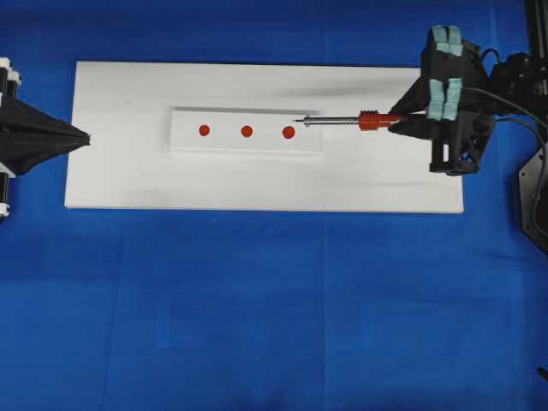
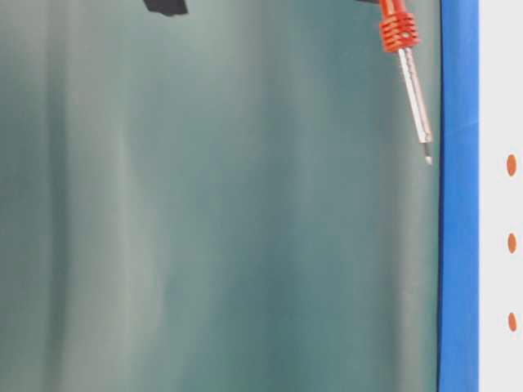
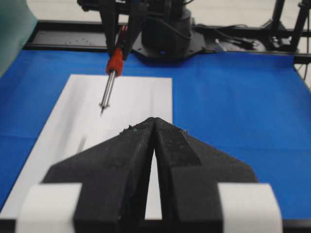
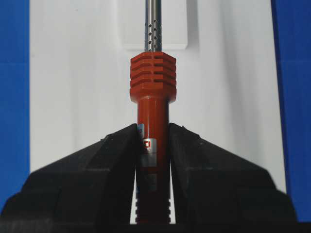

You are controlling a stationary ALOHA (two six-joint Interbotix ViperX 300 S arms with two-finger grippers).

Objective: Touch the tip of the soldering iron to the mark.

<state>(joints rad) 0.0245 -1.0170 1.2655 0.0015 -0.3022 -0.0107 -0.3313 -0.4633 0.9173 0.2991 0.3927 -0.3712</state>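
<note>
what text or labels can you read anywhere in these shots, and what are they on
No text can be read in any view.
A small silver sticker with a red logo sits on the soldering iron handle, between the right gripper fingers: too small and blurred to read.
The three red dots are plain marks.

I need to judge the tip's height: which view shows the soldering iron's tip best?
Table-level view: the tip hangs clear against a plain backdrop. Overhead shows it near the rightmost red mark, without height; left wrist shows it distant; right wrist cuts it off.

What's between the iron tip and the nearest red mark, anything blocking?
Nothing visible. The soldering iron, held by the right gripper, has its tip above the white block's right end, with bare surface up to the nearest red mark.
</note>
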